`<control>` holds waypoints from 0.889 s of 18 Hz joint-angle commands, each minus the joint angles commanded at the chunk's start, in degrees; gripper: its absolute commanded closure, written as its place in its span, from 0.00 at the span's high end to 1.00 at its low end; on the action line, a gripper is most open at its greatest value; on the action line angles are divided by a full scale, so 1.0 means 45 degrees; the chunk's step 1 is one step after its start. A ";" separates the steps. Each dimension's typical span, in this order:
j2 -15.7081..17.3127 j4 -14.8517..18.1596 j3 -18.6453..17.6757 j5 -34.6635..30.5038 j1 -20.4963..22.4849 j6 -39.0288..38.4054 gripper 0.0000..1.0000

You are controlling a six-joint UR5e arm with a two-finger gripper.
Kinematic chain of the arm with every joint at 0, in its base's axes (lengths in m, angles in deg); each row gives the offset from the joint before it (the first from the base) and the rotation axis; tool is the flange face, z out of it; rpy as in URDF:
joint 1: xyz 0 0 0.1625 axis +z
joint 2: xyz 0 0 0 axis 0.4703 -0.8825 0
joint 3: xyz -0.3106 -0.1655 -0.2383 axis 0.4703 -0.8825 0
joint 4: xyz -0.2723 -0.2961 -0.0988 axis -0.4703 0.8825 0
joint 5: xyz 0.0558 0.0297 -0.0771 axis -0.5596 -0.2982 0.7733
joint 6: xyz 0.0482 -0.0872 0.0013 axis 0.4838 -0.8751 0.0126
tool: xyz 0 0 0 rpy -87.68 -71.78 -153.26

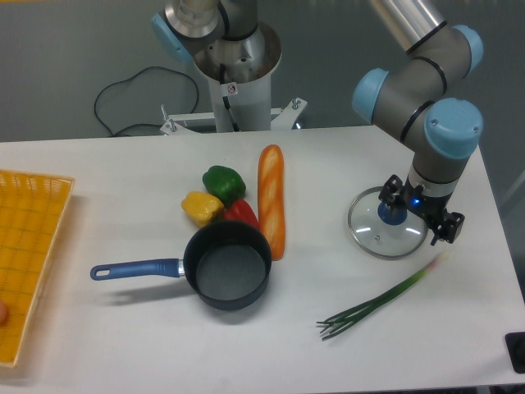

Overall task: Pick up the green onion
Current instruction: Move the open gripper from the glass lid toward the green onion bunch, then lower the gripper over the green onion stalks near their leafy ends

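The long thin green onion [384, 300] lies diagonally, lower left of the end effector [420, 220], which is open and empty.

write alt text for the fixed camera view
A robot arm's gripper hangs over a glass pot lid, while the green onion lies untouched nearby on the white table. Left: baguette, three peppers, blue-handled saucepan.

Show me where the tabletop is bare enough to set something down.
Bare: the stretch between the yellow basket and the peppers, and the front edge below the dark saucepan. Crowded: peppers, pan and baguette touch; the gripper hangs over the glass lid, green onion just below.
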 joint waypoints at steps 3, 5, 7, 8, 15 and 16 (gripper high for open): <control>-0.0136 -0.0039 0.0097 0.0020 -0.0195 -0.1018 1.00; -0.0448 -0.0252 0.0195 0.0020 -0.0585 -0.1311 1.00; -0.0683 -0.0527 0.0448 0.0020 -0.0898 -0.2206 1.00; -0.0819 -0.0566 0.0604 0.0020 -0.1035 -0.2521 1.00; -0.1485 -0.1562 0.0898 0.0000 -0.1505 -0.2641 1.00; -0.1523 -0.1601 0.0918 -0.0019 -0.1602 -0.2622 1.00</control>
